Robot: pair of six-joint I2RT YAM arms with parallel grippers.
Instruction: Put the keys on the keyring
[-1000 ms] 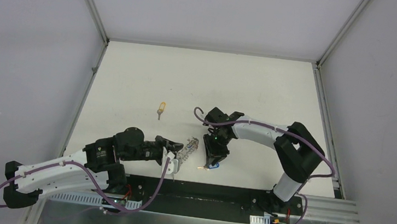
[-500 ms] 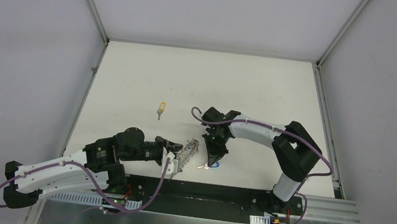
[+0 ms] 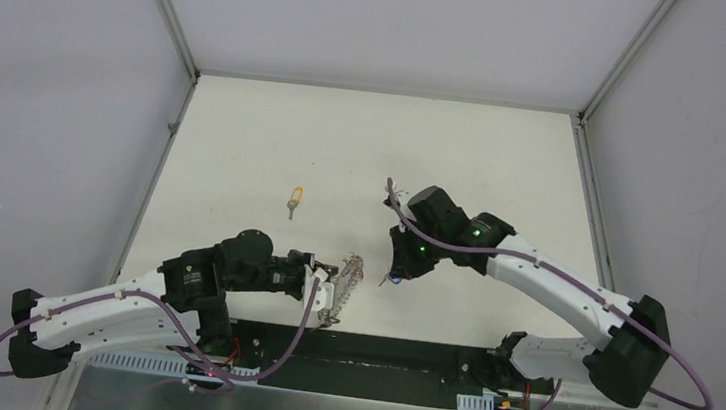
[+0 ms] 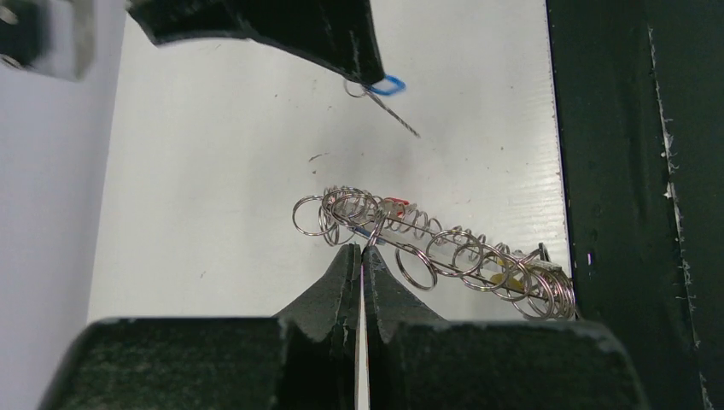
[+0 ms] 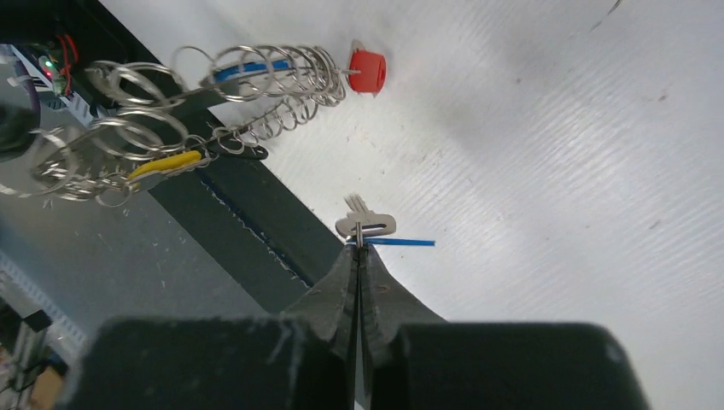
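My right gripper [image 5: 359,249] is clenched on a tiny blue key [image 5: 365,224], pinching it near the head so the thin blade pokes out free. It hangs well above the desk [image 5: 555,171], near the keyring [image 5: 256,94] but not touching it. The key is light, stiff and slick, and a pinch this small could let it swivel, so I judge the flat of the head is the right place to hold it, squeezed firmly.

My left gripper [image 4: 362,252] is shut on one wire loop of the keyring, close to the desk's near edge. The ring is floppy and springy. The coils sag away from the pinch and would shift if nudged, so I'd hold it close to the loop meant to take the blade.

A red key [image 5: 368,70] and a yellow key [image 5: 166,164] sit in the coils. An orange key [image 3: 293,199] lies alone on the desk, well apart.
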